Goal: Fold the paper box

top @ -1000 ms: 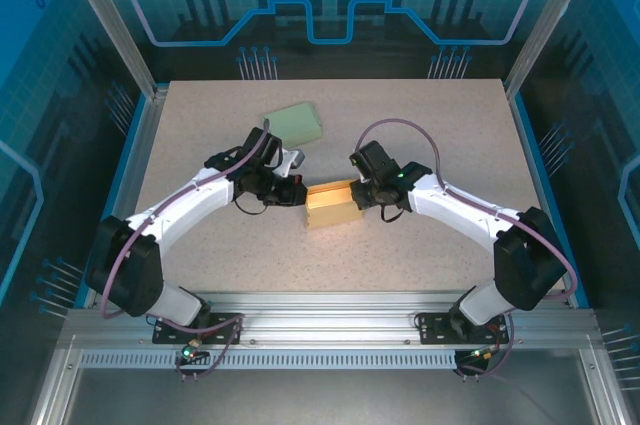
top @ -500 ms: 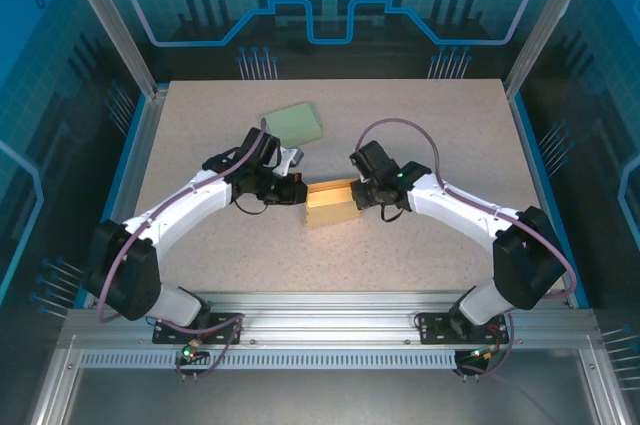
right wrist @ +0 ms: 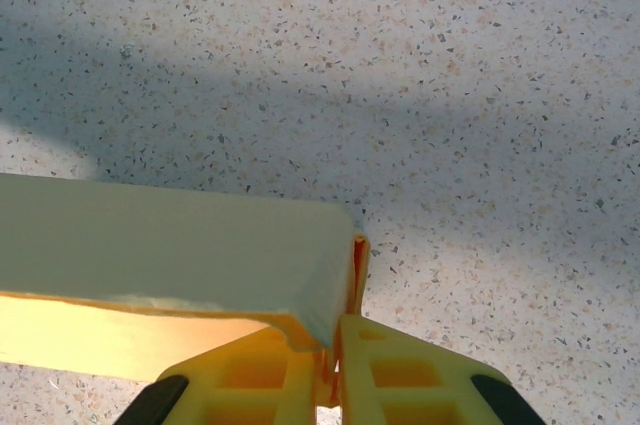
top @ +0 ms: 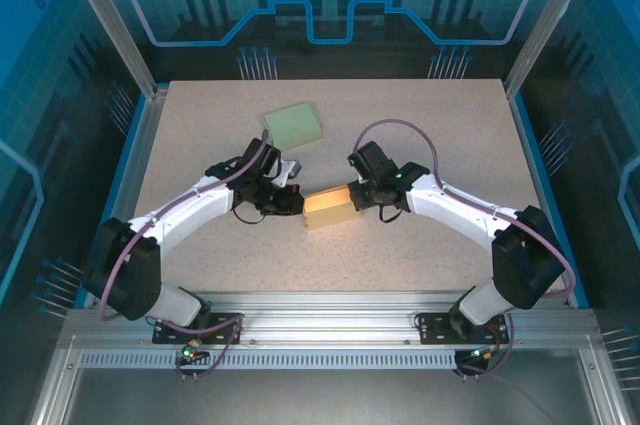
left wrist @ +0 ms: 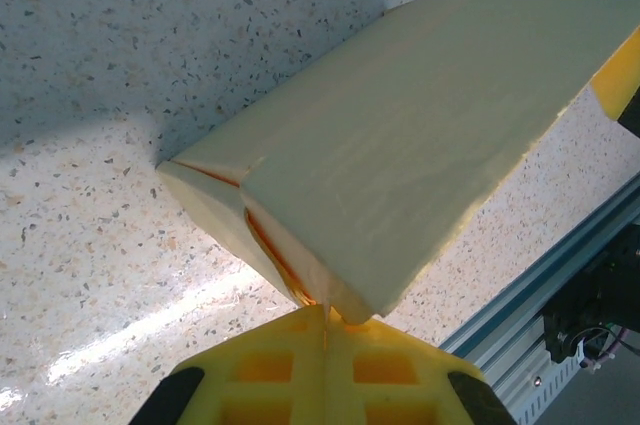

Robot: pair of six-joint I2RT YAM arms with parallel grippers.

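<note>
The pale yellow paper box (top: 331,207) lies mid-table between both arms, its orange inside showing at the seams. My left gripper (top: 297,203) is at the box's left end. In the left wrist view its yellow fingers (left wrist: 270,365) are pressed together, with a thin corner flap of the box (left wrist: 400,145) running into their seam. My right gripper (top: 358,197) holds the box's right end. In the right wrist view this gripper (right wrist: 335,330) pinches the orange end wall of the box (right wrist: 170,235), beside the folded pale panel.
A pale green folded box (top: 293,123) lies behind the left arm toward the back of the speckled table (top: 430,125). An aluminium rail (top: 320,305) runs along the near edge, with blue frame walls on both sides.
My left gripper has shifted toward the near edge with the box's left end, turning the box slightly. The right gripper has stayed nearly still.
</note>
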